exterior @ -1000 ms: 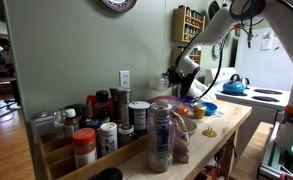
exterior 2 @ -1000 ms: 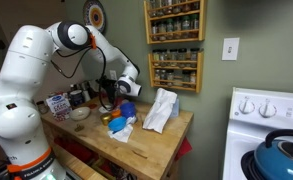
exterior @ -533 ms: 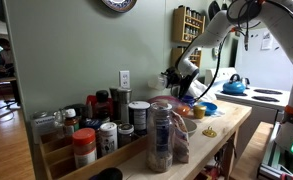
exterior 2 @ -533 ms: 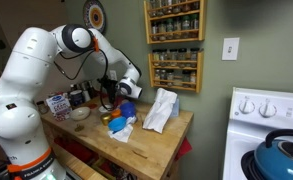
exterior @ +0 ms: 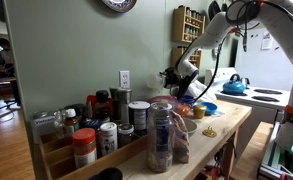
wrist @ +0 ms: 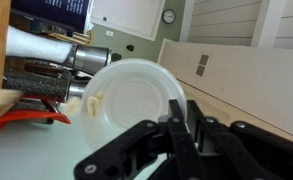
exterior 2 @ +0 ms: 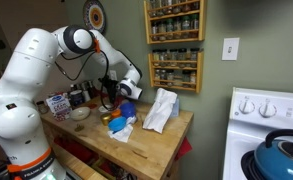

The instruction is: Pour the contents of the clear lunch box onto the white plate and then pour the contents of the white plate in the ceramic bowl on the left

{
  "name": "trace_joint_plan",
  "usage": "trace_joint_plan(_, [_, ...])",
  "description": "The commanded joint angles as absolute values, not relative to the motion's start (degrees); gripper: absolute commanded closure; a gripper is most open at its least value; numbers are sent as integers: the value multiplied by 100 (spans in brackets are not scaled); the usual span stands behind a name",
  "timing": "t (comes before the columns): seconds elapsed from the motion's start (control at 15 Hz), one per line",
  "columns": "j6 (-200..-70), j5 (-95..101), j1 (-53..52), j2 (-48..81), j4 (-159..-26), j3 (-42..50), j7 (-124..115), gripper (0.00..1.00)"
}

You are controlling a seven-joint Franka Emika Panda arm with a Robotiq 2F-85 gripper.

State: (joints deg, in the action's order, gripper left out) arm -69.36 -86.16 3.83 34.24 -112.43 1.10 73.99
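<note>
Still gripper (wrist: 182, 118) tight on white plate (wrist: 131, 95).

jars (exterior: 108, 138) crowd counter (exterior 2: 151, 146) back, front edge bare

Wooden counter (exterior 2: 156, 143) with jars (exterior: 160, 138), cloth (exterior 2: 161, 110)

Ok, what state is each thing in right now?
tool: shut on the white plate's rim
white plate: held off the counter, tilted steeply
pale scrap: on the plate, near its rim
ceramic bowl: upright on the counter, contents unclear
blue kettle: upright on the stove
</note>
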Motion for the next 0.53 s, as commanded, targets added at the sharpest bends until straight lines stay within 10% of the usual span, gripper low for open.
trace_joint_plan(0.0, [-6894, -8708, 336, 3483, -11234, 159, 7474, 97])
trace_joint_plan(0.47, [-7032, -8524, 277, 3214, -11455, 249, 7279, 97])
